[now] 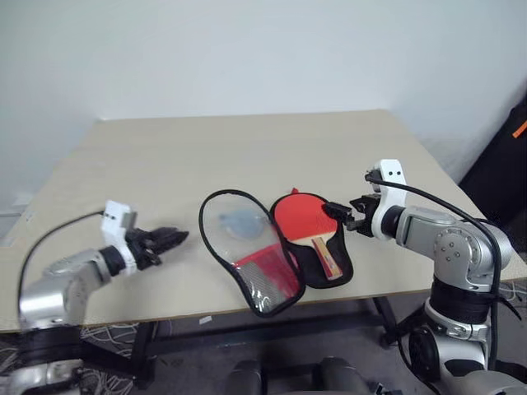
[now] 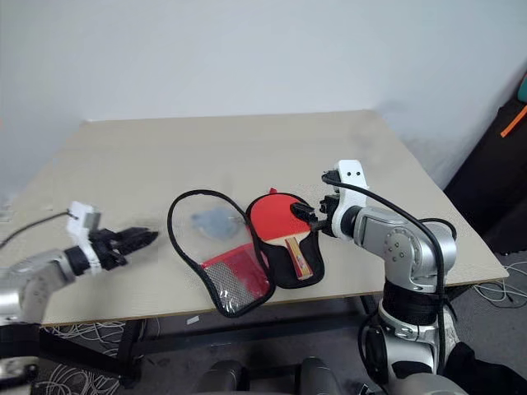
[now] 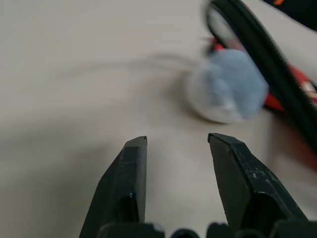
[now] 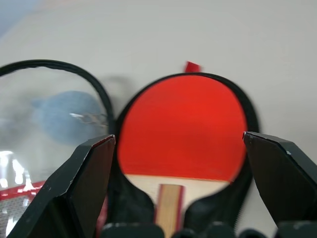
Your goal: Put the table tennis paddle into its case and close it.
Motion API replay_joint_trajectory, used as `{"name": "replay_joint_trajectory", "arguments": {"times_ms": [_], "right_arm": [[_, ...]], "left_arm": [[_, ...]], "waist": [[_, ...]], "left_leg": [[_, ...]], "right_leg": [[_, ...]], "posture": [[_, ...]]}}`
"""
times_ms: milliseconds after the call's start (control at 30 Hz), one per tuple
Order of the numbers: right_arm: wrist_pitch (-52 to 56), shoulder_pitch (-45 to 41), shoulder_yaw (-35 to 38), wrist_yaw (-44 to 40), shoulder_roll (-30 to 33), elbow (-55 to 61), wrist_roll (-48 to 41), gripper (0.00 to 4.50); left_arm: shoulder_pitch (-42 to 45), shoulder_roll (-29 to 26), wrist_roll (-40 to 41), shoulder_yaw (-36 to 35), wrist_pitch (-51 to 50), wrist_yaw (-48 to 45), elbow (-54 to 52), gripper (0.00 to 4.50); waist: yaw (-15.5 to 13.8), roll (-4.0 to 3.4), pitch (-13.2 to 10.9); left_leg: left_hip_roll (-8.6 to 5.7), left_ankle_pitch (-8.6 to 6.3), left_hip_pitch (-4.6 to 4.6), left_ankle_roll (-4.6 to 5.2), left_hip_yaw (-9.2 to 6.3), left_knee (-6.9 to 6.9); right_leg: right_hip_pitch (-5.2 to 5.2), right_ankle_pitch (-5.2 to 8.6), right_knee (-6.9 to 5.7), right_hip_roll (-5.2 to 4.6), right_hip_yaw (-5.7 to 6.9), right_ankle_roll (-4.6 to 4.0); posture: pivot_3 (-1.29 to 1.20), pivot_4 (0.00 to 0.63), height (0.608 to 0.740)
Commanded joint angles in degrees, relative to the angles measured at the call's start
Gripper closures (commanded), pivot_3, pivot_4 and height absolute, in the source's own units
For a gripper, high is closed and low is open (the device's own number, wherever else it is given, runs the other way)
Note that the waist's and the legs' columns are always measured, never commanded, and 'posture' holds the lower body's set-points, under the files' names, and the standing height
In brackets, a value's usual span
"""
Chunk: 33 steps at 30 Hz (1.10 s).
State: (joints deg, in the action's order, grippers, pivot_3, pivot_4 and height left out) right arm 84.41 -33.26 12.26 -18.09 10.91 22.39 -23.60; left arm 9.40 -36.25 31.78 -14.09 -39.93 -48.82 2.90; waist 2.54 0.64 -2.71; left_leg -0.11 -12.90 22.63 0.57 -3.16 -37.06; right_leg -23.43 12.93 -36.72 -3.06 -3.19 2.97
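Note:
The case [image 1: 268,276] lies unzipped and spread flat near the table's front edge. Its clear-and-mesh flap is folded out to the left. The table tennis paddle [image 1: 301,217] rests in the black right half, red blade away from me and wooden handle [image 1: 328,257] toward me. My right gripper [image 1: 339,212] hovers at the blade's right edge, open and holding nothing; in its wrist view the right gripper [image 4: 178,140] frames the red blade [image 4: 183,124]. My left gripper [image 1: 177,238] is low over the table, left of the flap, its fingers [image 3: 136,168] apart with nothing between them.
A small pale blue-grey lump [image 3: 233,84] shows through the clear flap [image 1: 240,222]. The beige table [image 1: 247,148] stretches bare behind the case. A black bag [image 1: 502,164] stands beyond the table's right edge, and cables lie on the floor beneath.

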Motion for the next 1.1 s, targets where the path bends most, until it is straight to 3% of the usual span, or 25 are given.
{"name": "replay_joint_trajectory", "arguments": {"times_ms": [33, 233, 467, 733, 833, 1000, 1100], "right_arm": [[-1.2, -2.1, 0.6, 0.5, 0.4, 0.5, -0.9, 0.00], [-3.9, -4.2, 1.0, -0.6, 4.6, -3.0, -0.7, 0.00], [-8.7, -7.2, 2.0, -2.2, 11.0, -9.3, -0.2, 0.00], [-10.2, -7.0, 3.9, -2.0, 15.2, -11.0, -0.8, 0.00], [-10.1, -6.4, 3.8, -1.8, 15.1, -10.4, -0.9, 0.00], [-9.6, -5.8, 3.5, -1.3, 14.2, -9.3, -1.3, 0.00], [-9.3, -5.6, 3.2, -0.9, 13.5, -8.7, -1.7, 0.00]], "left_arm": [[1.2, 2.4, 3.2, 2.1, -2.8, 1.5, -8.0, 2.28], [9.6, 6.8, 6.9, 8.5, -8.3, 2.0, -14.6, 2.28], [18.9, 16.3, 5.4, 14.8, -7.6, 5.0, -12.3, 2.28], [13.5, 13.2, 10.5, 12.8, -14.9, 3.3, -13.3, 2.28], [10.7, 12.4, 11.5, 12.3, -16.1, 3.6, -12.7, 1.74], [8.1, 13.4, 12.9, 13.7, -19.8, 5.0, -13.7, 0.02], [7.0, 13.8, 13.5, 14.9, -22.1, 5.8, -14.3, 0.02]], "waist": [[0.1, 0.00, 0.0], [0.0, -0.09, 0.0], [0.3, -0.10, 0.0], [0.5, -0.12, 0.0], [0.5, -0.12, 0.0], [0.1, -0.11, 0.0], [0.2, -0.12, 0.0]], "left_leg": [[0.00, 0.00, 0.00, 0.00, 0.01, 0.00], [0.03, 0.01, -0.03, 0.01, 0.07, 0.05], [-0.04, -0.04, -0.09, 0.08, 0.20, 0.00], [0.10, -0.08, -0.16, 0.16, 0.62, 0.09], [0.10, -0.09, -0.15, 0.17, 0.66, 0.07], [0.07, -0.09, -0.12, 0.17, 0.68, -0.02], [0.08, -0.09, -0.12, 0.18, 0.69, -0.02]], "right_leg": [[-0.01, 0.00, -0.01, 0.00, -0.01, 0.00], [-0.04, 0.00, -0.04, 0.12, -0.07, -0.01], [0.06, 0.00, 0.02, 0.09, -0.24, 0.04], [-0.10, 0.01, -0.01, 0.23, -0.62, 0.04], [-0.10, 0.01, 0.01, 0.23, -0.65, 0.03], [-0.09, 0.01, 0.02, 0.20, -0.66, 0.02], [-0.09, 0.01, 0.01, 0.21, -0.67, 0.02]], "posture": [[0.00, 0.000, 0.740], [0.00, 0.000, 0.740], [0.00, 0.000, 0.740], [0.00, 0.000, 0.740], [0.00, 0.000, 0.740], [0.00, 0.000, 0.740], [0.00, 0.000, 0.740]]}}
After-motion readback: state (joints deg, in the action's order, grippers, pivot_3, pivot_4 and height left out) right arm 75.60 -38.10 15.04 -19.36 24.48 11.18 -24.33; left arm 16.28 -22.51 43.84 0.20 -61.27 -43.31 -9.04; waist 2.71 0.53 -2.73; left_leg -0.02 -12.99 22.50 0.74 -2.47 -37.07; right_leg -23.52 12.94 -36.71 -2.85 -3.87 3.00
